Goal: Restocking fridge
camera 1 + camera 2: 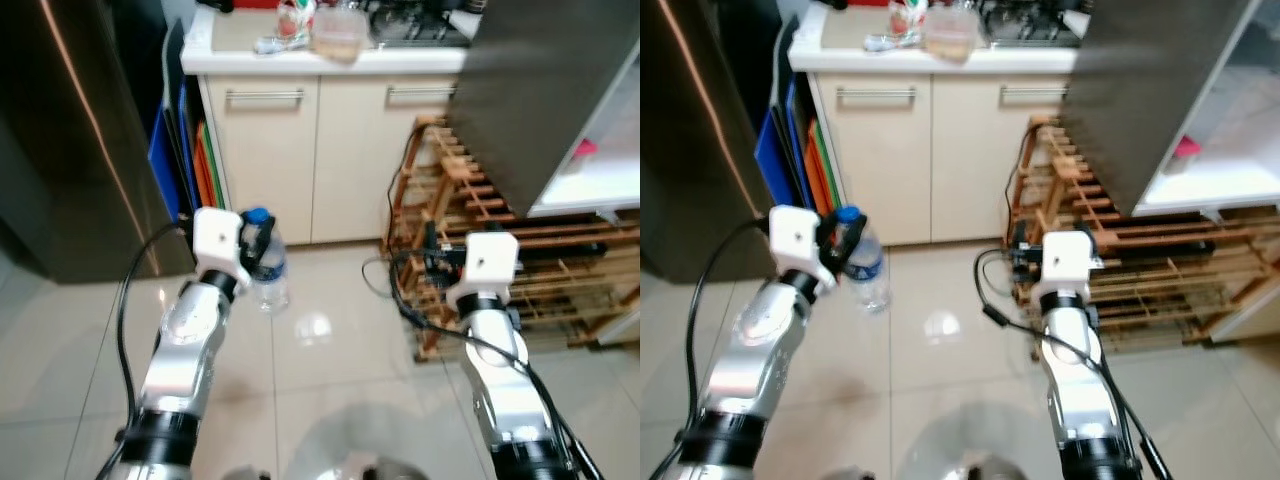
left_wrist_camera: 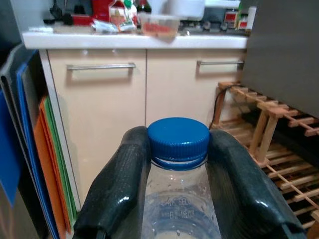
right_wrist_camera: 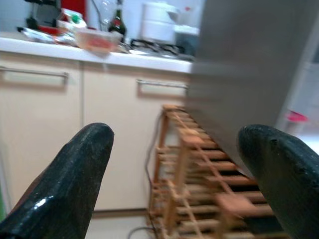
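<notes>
Gripping bottle (image 2: pixel 178 199), L tool (image 2: pixel 178 164), tile floor (image 1: pixel 330 350)

The bottle (image 2: pixel 179 199) is clear plastic with a bright blue cap (image 2: pixel 178 141), and the fingers (image 2: pixel 117 189) on either side of it are glossy black, as are those of the right gripper (image 3: pixel 174 169); both arms are silver with white wrist blocks. The cupboards (image 1: pixel 265 160) are cream with brushed metal handles under a white counter (image 1: pixel 330 58), the rack (image 1: pixel 520 250) is warm brown wood, and the floor (image 1: pixel 330 370) is pale shiny tile. Beside the dark grey fridge (image 1: pixel 70 150) lean flat boards (image 1: pixel 185 150) in blue, orange and green.
</notes>
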### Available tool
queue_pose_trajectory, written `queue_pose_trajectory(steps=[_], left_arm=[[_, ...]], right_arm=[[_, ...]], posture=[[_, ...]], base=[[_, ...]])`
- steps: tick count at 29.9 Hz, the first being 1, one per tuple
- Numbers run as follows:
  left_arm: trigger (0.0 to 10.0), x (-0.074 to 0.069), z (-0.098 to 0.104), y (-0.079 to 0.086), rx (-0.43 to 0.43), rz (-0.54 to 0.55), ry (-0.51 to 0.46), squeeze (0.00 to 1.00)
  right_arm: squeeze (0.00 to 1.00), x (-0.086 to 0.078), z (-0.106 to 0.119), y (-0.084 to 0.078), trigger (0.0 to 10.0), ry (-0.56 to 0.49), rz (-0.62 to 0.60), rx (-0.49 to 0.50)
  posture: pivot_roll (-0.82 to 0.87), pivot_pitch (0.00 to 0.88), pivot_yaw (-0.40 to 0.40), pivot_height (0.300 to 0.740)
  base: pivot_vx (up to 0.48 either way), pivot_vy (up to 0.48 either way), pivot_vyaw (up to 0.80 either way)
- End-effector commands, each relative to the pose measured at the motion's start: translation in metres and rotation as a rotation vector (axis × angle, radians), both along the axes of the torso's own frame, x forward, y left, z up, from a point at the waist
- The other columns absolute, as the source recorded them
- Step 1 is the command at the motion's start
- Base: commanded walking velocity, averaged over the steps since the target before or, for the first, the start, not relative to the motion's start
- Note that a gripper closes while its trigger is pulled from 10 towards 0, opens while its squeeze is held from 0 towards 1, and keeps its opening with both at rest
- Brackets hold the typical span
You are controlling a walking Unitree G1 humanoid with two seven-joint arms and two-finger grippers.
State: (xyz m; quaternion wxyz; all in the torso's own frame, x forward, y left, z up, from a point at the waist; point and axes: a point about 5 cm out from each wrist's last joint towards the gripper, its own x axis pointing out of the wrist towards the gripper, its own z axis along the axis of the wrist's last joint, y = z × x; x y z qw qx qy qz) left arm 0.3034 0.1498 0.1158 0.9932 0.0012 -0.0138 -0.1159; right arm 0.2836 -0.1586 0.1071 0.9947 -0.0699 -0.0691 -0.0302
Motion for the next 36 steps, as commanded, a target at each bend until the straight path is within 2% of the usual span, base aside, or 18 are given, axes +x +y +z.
queue_pose_trajectory(steps=[1,7,8,10,17,20,25,27,33,34,36], left_arm=[[10.0,0.004,0.009,-0.015,-0.006,-0.042,-0.033,0.00],[10.0,0.006,0.007,-0.019,-0.003,-0.047,-0.012,0.00],[10.0,0.009,0.006,-0.017,-0.042,-0.023,0.015,0.00],[10.0,0.010,0.006,-0.018,-0.043,-0.022,0.013,0.00],[10.0,0.016,0.007,-0.020,-0.008,-0.021,0.006,0.00],[10.0,0.020,0.006,-0.016,-0.004,-0.005,0.007,0.00],[10.0,0.025,0.009,-0.019,0.009,-0.043,-0.004,0.00],[10.0,0.025,0.012,-0.022,0.015,-0.071,-0.020,0.00],[10.0,0.028,0.021,-0.033,-0.038,-0.129,-0.044,0.00],[10.0,0.029,0.026,-0.039,-0.016,-0.169,-0.073,0.00],[10.0,0.029,0.027,-0.041,-0.027,-0.185,-0.076,0.00]], right_arm=[[0.00,-0.001,0.002,-0.008,10.0,-0.015,-0.021,-0.005],[0.00,-0.001,0.002,-0.009,10.0,-0.017,-0.023,-0.006],[0.00,-0.001,0.002,-0.009,10.0,-0.017,-0.026,-0.007],[0.00,-0.001,0.002,-0.009,10.0,-0.016,-0.027,-0.006],[0.00,-0.002,-0.001,-0.007,10.0,-0.008,-0.024,-0.028],[0.00,-0.006,-0.006,-0.009,10.0,0.015,-0.023,-0.016],[0.00,-0.015,-0.014,-0.010,10.0,0.031,-0.018,-0.042],[0.00,-0.017,-0.017,-0.012,10.0,0.039,-0.022,-0.039],[0.00,-0.021,-0.020,-0.018,10.0,0.042,-0.047,-0.040],[0.00,-0.022,-0.020,-0.018,10.0,0.039,-0.046,-0.042],[0.00,-0.022,-0.019,-0.018,10.0,0.033,-0.048,-0.046]], posture=[[-0.11,0.000,0.004,0.727],[-0.11,0.000,0.019,0.727],[-0.11,0.000,0.018,0.727],[-0.11,0.000,0.018,0.727],[-0.12,0.000,0.018,0.727],[-0.12,0.000,0.020,0.727],[-0.13,0.000,0.028,0.727],[-0.14,0.000,0.031,0.727],[-0.15,0.000,0.037,0.727],[-0.15,0.000,0.035,0.727],[-0.15,0.000,0.035,0.727]], base=[[0.000,-0.469,0.00],[0.000,-0.469,0.00],[0.000,-0.469,0.00],[0.000,-0.469,0.00],[0.000,-0.459,0.00],[0.106,0.000,-0.64],[0.000,0.000,-0.61],[0.000,0.000,-0.61],[0.000,0.000,-0.64],[0.000,0.000,-0.66],[0.000,0.000,-0.65]])
